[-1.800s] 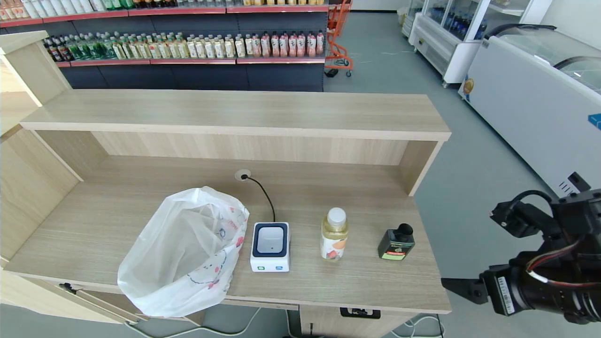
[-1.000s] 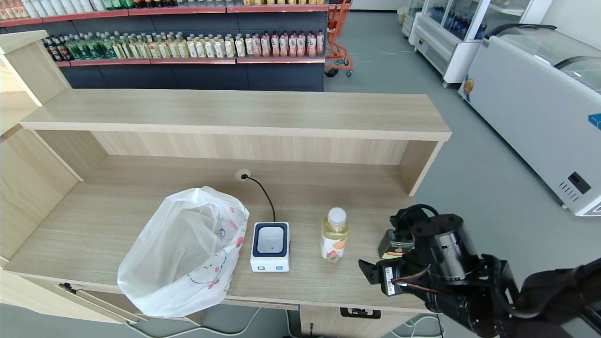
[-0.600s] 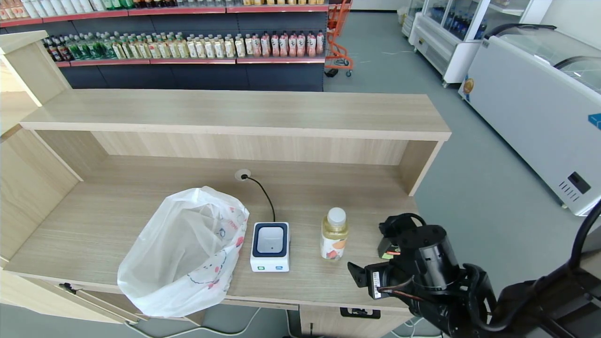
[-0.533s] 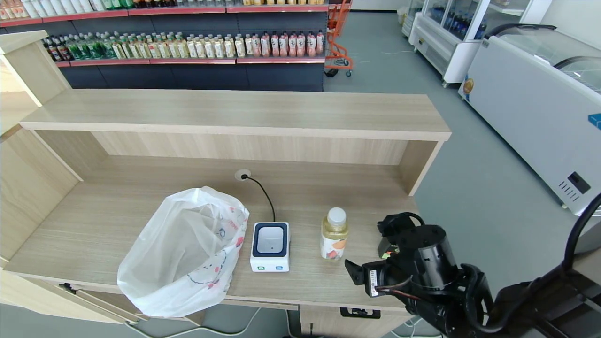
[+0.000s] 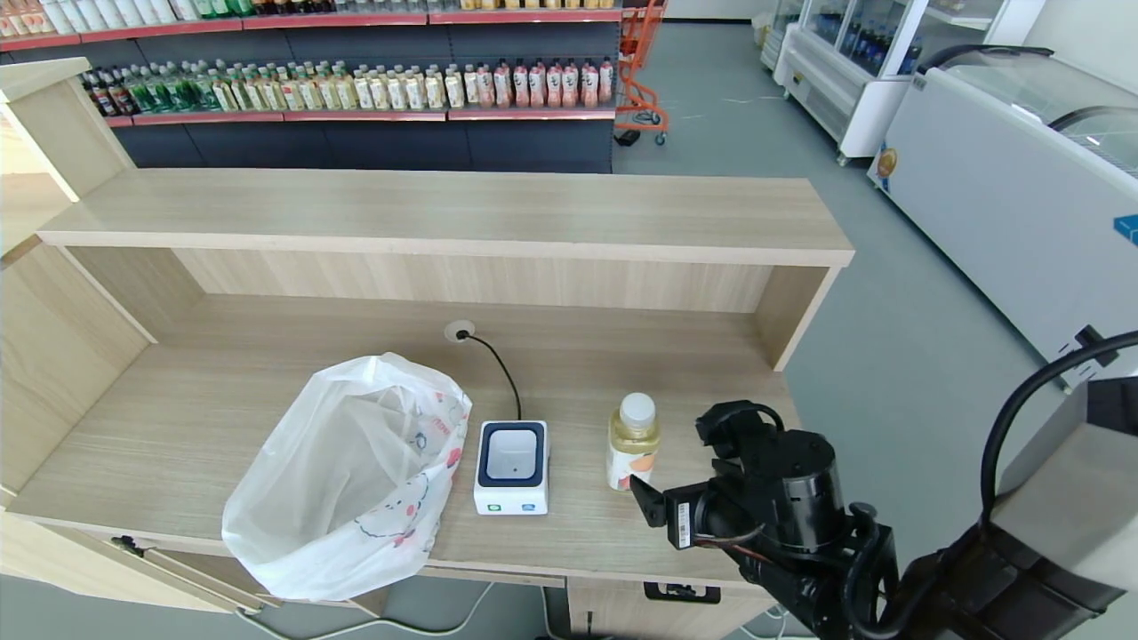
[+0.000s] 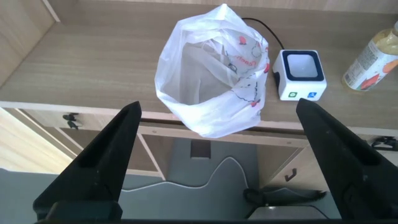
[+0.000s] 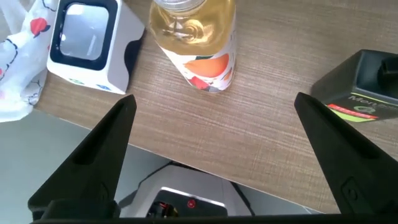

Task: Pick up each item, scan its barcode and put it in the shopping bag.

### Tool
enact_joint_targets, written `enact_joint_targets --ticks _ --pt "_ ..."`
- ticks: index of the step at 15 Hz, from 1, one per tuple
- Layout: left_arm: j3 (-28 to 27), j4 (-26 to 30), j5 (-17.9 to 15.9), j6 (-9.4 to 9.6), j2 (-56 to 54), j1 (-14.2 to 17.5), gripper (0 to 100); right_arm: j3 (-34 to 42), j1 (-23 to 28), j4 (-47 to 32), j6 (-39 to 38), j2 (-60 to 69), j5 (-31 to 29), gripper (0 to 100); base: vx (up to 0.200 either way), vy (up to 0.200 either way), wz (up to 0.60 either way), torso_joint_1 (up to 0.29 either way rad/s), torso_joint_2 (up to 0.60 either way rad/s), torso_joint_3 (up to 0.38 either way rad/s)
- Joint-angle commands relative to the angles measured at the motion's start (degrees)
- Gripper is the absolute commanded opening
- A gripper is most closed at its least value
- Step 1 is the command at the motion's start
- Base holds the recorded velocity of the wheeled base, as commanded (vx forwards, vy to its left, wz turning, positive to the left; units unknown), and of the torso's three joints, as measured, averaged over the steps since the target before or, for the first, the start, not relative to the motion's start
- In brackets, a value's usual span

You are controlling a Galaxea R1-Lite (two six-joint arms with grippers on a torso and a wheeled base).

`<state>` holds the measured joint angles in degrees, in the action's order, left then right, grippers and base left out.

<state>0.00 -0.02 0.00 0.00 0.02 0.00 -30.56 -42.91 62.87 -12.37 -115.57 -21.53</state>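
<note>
A white plastic shopping bag (image 5: 347,471) stands open on the counter's left front, also seen as the bag (image 6: 214,68). Beside it is the white barcode scanner (image 5: 511,467), scanner (image 7: 84,40). A yellow drink bottle (image 5: 634,443), bottle (image 7: 199,40), stands upright right of it. A dark green flask (image 7: 364,84) stands further right, hidden in the head view behind my right arm (image 5: 773,498). My right gripper (image 7: 217,168) is open at the counter's front edge, before the two bottles. My left gripper (image 6: 214,168) is open, held back in front of the counter, away from the bag.
The wooden counter (image 5: 222,400) has a raised ledge (image 5: 444,209) at the back and side walls. A black cable (image 5: 498,364) runs from the scanner to a hole behind it. Bare counter lies behind the items.
My right arm swung in from the far right and kept moving left along the counter's front edge; it now covers the dark flask in the head view. Nothing on the counter moved.
</note>
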Motion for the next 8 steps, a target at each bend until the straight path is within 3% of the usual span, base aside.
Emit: enact_joint_targets --ticks 1,8 --pt "0.0 -0.1 0.0 0.0 0.0 0.0 100 0.4 1.0 -0.4 0.2 -0.4 -0.1 100 0.0 0.0 0.0 0.0 0.0 0.0" --pt "0.0 0.0 0.0 0.0 0.0 0.0 100 -1.3 2.2 0.2 1.5 -4.6 -0.1 100 0.0 0.0 0.0 0.0 0.0 0.0"
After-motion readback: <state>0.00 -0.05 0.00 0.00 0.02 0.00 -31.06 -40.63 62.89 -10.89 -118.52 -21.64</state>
